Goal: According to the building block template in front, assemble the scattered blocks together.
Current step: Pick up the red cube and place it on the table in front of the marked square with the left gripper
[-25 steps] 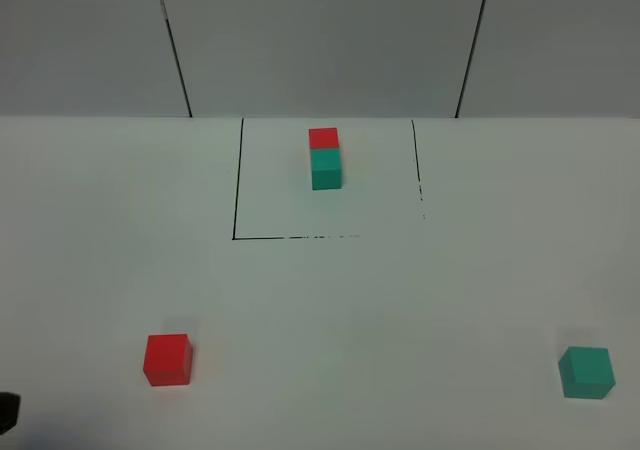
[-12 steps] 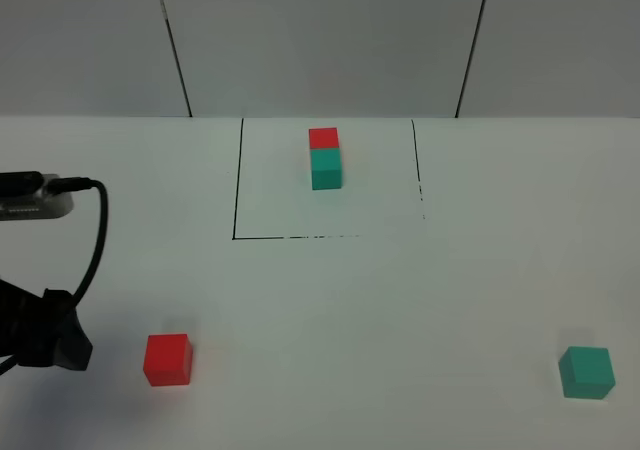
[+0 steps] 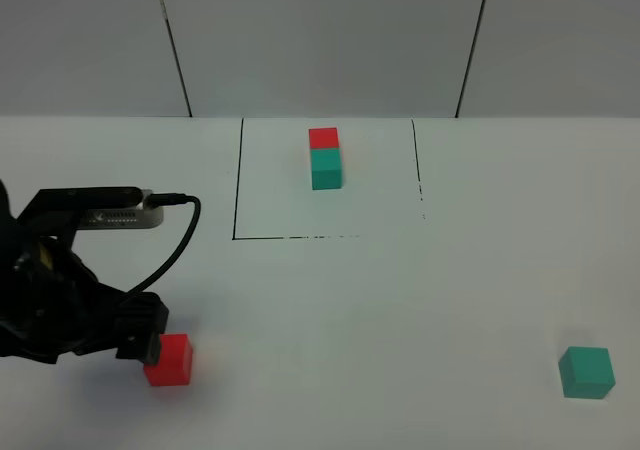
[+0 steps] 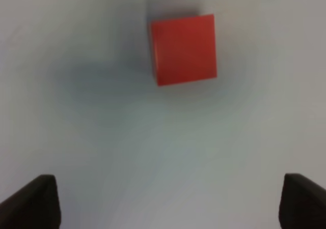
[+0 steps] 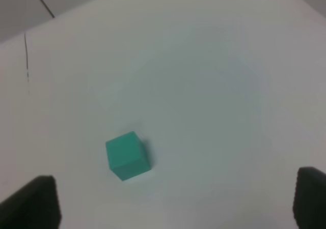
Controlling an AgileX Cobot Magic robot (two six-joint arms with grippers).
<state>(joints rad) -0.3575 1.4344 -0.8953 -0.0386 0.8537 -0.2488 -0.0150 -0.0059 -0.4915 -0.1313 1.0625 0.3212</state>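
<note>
The template, a red cube (image 3: 323, 138) joined to a teal cube (image 3: 326, 168), stands at the back inside a thin black square outline (image 3: 237, 180). The loose red cube (image 3: 168, 359) lies front left and shows in the left wrist view (image 4: 184, 49). The loose teal cube (image 3: 586, 372) lies front right and shows in the right wrist view (image 5: 127, 155). My left gripper (image 3: 145, 338) is open and empty just left of the red cube, its fingertips (image 4: 35, 201) wide apart. My right gripper (image 5: 175, 203) is open and empty, some way from the teal cube, and is out of the exterior view.
The white table (image 3: 400, 300) meets a grey panelled wall (image 3: 320, 40) at the back. The left arm's camera and black cable (image 3: 170, 245) hang over the left side of the table. A piece of black line (image 5: 27, 61) shows in the right wrist view.
My left arm has come in from the left edge and moved right and down, up to the red cube. The cubes have not moved.
</note>
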